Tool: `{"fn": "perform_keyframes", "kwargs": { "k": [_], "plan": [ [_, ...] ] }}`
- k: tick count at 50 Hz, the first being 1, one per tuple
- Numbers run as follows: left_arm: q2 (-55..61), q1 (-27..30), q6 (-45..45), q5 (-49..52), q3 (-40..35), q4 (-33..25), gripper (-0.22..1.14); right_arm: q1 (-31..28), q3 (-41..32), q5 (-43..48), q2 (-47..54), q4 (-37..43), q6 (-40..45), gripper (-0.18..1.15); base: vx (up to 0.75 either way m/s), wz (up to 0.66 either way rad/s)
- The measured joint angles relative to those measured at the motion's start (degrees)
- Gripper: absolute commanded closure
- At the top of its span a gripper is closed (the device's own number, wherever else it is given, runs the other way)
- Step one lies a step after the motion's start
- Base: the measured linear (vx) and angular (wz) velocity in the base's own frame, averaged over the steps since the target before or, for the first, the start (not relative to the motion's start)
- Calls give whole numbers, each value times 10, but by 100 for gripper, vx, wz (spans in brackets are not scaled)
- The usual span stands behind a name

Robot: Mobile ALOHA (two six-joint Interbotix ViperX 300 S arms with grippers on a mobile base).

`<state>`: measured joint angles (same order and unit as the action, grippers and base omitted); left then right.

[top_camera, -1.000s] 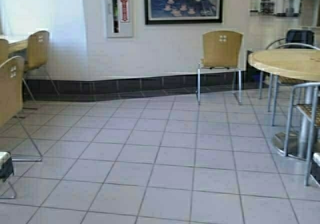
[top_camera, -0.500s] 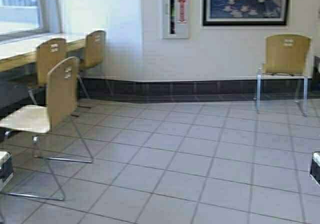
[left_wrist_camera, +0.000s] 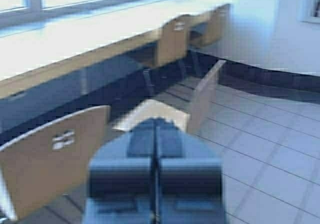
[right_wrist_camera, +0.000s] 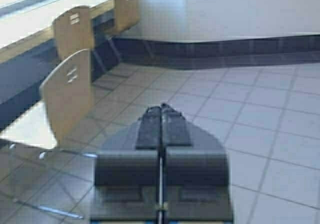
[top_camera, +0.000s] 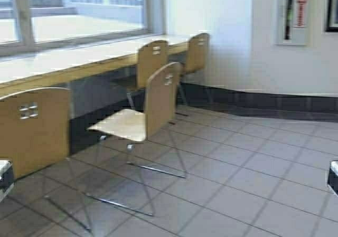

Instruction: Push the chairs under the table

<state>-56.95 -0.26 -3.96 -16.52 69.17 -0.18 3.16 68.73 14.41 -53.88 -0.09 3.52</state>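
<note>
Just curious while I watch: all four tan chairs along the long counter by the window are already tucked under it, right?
Not quite. The high view shows one chair pulled well out onto the tiles, clear of the table. Two chairs farther along sit tucked in; the nearest one's position is harder to judge.

Tan chairs (top_camera: 158, 97) on chrome legs, pale glossy table (top_camera: 79, 57), grey tiled floor (top_camera: 253, 184).

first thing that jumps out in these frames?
The chair pulled out onto the tiled floor, seat well clear of the table under the window, while two more chairs farther along sit tucked against it. Another chair stands close at the robot's left. In the wrist views, the left gripper and right gripper are both shut, touching nothing.
</note>
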Motion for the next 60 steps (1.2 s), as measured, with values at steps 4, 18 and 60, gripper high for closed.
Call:
{"fn": "perform_keyframes", "kwargs": {
  "k": [4, 18, 60],
  "plan": [
    [0, 0, -7, 0, -1, 0, 89, 0, 0, 0, 3, 1, 0, 93, 24, 67],
    [-25, 0, -43, 0, 10, 0, 89, -8, 1, -30, -26, 2, 18, 93, 22, 72],
    [33, -1, -98, 0, 20, -23, 89, -98, -18, -50, 56, 42, 27, 93, 12, 51]
  ]
}}
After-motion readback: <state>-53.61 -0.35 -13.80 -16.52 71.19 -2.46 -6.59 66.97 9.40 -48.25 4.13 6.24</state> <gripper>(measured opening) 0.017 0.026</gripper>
